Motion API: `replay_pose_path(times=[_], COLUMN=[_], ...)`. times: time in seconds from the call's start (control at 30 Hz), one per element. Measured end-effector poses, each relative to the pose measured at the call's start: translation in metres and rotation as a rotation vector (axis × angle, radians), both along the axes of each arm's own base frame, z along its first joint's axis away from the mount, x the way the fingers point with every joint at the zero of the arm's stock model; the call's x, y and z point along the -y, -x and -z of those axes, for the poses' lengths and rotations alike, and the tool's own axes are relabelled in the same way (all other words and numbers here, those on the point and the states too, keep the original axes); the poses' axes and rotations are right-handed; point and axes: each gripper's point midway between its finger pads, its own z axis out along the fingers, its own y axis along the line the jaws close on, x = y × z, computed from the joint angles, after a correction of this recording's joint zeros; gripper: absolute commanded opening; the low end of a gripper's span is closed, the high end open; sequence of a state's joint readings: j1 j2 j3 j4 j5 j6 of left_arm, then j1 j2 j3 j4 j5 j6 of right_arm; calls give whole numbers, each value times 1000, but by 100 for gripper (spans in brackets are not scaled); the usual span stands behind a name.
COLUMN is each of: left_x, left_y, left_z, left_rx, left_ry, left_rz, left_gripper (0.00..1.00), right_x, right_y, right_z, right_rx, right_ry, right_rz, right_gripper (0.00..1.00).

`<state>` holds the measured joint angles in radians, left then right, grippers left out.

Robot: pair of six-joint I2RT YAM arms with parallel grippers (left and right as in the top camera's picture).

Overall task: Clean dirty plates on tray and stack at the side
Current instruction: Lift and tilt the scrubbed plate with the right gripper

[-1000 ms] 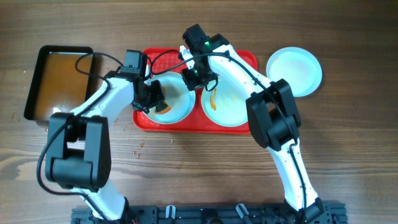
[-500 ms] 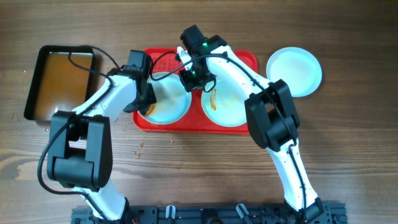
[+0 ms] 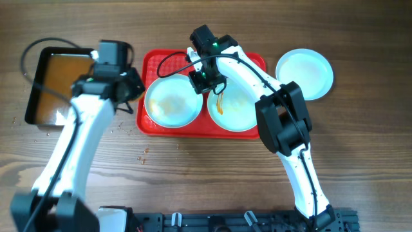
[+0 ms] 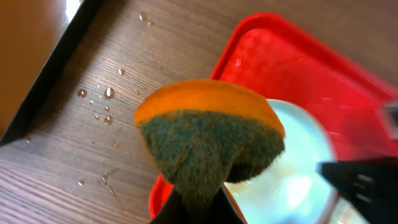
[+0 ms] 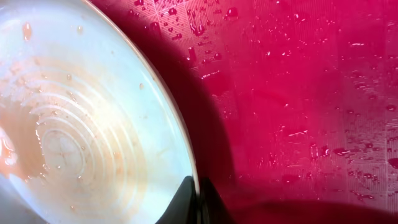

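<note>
Left gripper [image 4: 196,206] withdrew from tray [image 4: 267,56], clamping sponge [image 4: 208,134]; right gripper [image 5: 198,202] apparently pinches plate [image 5: 81,124] rim.

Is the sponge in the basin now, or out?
Out: the sponge, pinched in the left fingers, hangs over wood between basin and tray.

The wooden table [image 3: 193,180] carries the tray [image 3: 149,61], a black basin [image 3: 29,96] and one plate [image 3: 306,72].

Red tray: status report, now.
Left claw shut on orange-and-green sponge, over wooden table beside red plastic tray. Right claw pinching smeared pale round plate rim. Second plate sauce-streaked. No obstruction seen.
</note>
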<state>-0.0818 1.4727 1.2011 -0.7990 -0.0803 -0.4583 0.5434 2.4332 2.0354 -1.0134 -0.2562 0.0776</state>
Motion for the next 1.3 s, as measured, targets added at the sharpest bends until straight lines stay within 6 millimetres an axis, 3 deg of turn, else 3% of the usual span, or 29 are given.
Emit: replay_pose_path(times=[0.13, 0.27, 0.3, 0.43, 0.7, 0.9, 1.3], left_x=[-4, 3, 4, 11, 21, 24, 24], left_y=[14, 20, 21, 24, 25, 25, 25], left_z=[-5, 1, 2, 5, 5, 5, 5], left_rx=[-32, -62, -66, -81, -86, -88, -88], left_ry=[95, 140, 145, 179, 207, 210, 212], left_rz=[-19, -2, 0, 15, 41, 48, 49], left_gripper=[4, 4, 4, 4, 4, 4, 4], right_x=[13, 27, 27, 17, 9, 2, 1], right_y=[-13, -31, -32, -28, -31, -34, -32], right_z=[-15, -75, -98, -151, -218, -241, -233], right_rx=[112, 347, 423, 629, 1003, 1090, 1061], right_ry=[103, 242, 278, 381, 807, 898, 885], right_rz=[13, 40, 41, -26, -140, -175, -216], right_gripper=[4, 4, 4, 4, 4, 4, 4])
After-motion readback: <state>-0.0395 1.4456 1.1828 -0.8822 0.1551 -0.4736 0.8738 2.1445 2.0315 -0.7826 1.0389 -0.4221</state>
